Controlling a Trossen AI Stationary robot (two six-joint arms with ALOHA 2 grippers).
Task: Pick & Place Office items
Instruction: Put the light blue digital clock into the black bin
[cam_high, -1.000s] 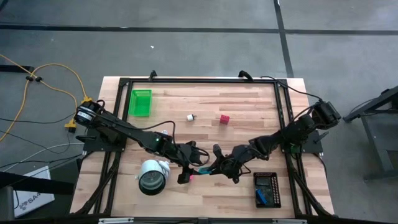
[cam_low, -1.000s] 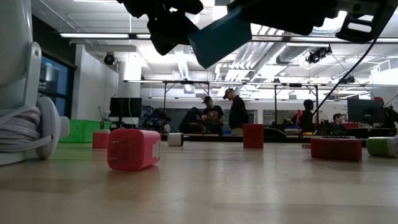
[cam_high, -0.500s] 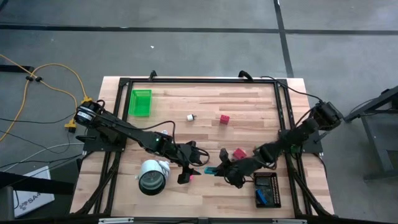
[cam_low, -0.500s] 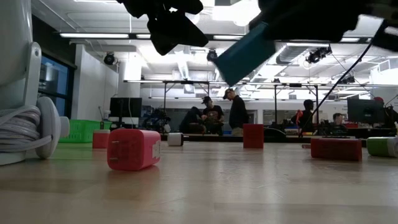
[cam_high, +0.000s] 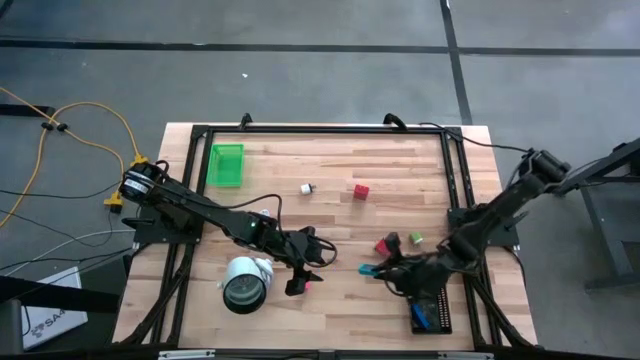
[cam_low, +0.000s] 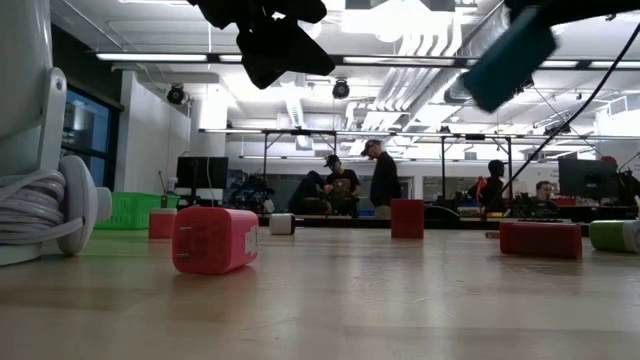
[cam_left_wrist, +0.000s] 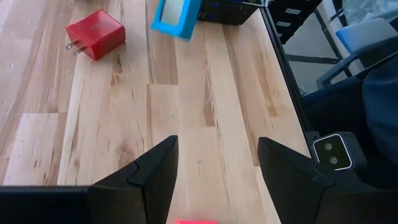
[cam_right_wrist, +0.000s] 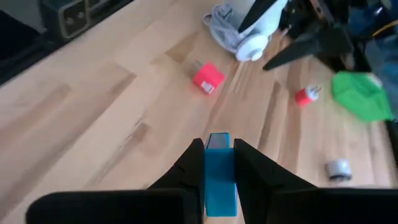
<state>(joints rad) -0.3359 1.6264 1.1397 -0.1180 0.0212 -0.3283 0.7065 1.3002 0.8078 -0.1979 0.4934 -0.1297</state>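
Beside the black tray (cam_high: 430, 305), right claw (cam_high: 372, 270) has carried the blue piece (cam_high: 368, 270).

The white-and-grey round roll (cam_high: 245, 283) serves as the landmark, standing near the front-left part of the wooden table (cam_high: 330, 320). The green tray (cam_high: 226, 165) lies behind it, toward the far-left corner. The black tray (cam_high: 430, 305) lies well apart from it, to its right at the front edge.
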